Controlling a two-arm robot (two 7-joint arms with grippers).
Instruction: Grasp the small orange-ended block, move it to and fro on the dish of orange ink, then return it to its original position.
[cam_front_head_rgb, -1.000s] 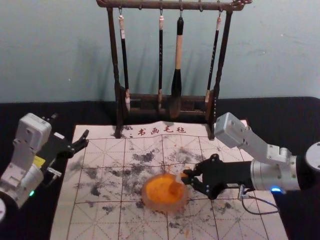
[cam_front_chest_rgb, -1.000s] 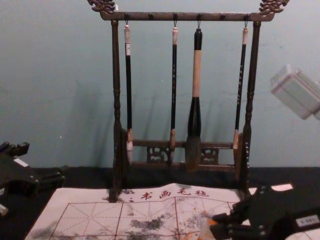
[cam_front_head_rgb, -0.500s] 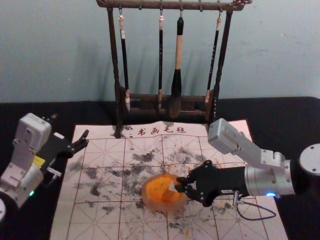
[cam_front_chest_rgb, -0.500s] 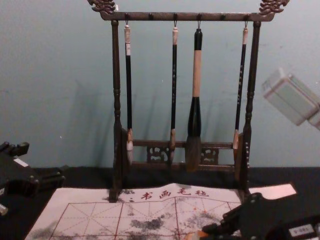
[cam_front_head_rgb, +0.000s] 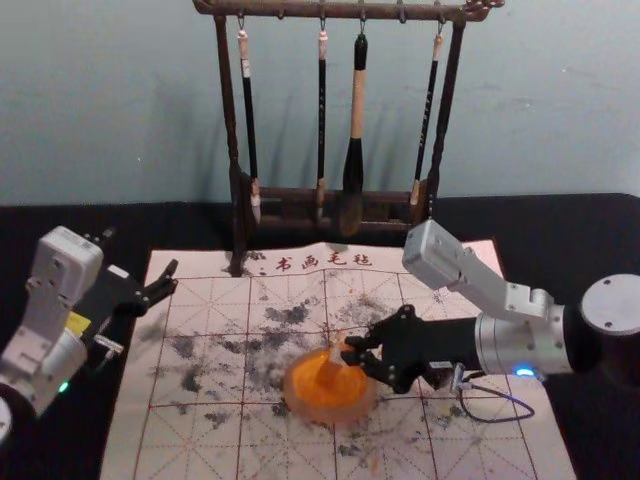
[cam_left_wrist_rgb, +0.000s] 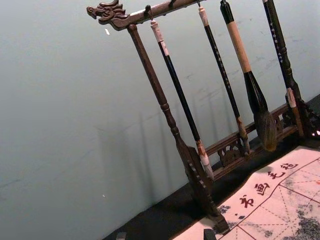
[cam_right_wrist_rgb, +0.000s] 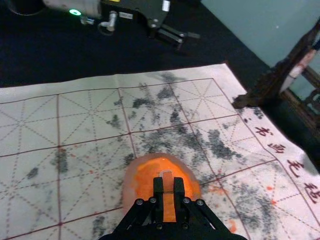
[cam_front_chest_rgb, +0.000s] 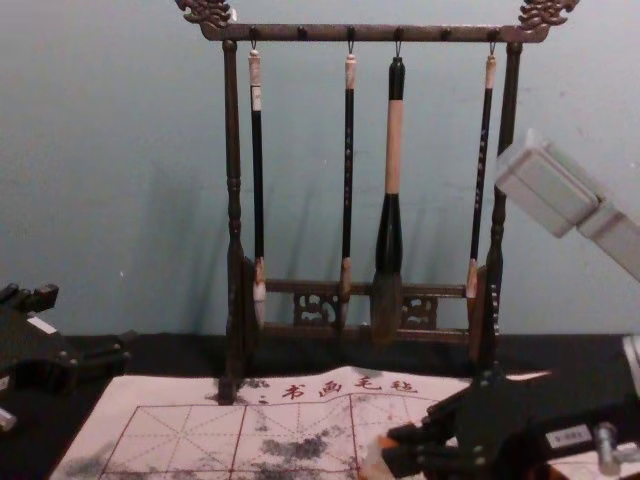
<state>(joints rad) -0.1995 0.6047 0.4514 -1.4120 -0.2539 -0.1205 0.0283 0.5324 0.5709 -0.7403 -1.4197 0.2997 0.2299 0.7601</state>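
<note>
Block in the grip, orange ink right beneath it!

And here we are, low and just right of centre in the head view: the right gripper (cam_front_head_rgb: 352, 350) has the small block (cam_front_head_rgb: 336, 358), its two fingers (cam_right_wrist_rgb: 158, 186) drawn in close, one on each side, nipping it between them in the right wrist view. No daylight there that I can make out!

Now, the relation that matters: that block slants. Its long axis runs from the fingertips down towards the lower left of the head view, the free end over the orange ink (cam_front_head_rgb: 310, 374). It looks to be meeting the ink, though the contact itself is hard to see. The round dish (cam_front_head_rgb: 296, 399) lies below and to the left of the gripper in that frame, on the marked mat (cam_front_head_rgb: 200, 430), so its right rim is the near one, close by those fingers. The to-and-fro stroke, I'd judge, is the step in hand, and it wants short travel with the tilt held; drift right and the block could knock the rim, press hard and it could twist in the grip.

Over at the left edge, the left gripper (cam_front_head_rgb: 172, 280) is parked well apart from the dish, fingers spread, nothing between them. The carry back looks to be ahead; where home is, I cannot tell.
</note>
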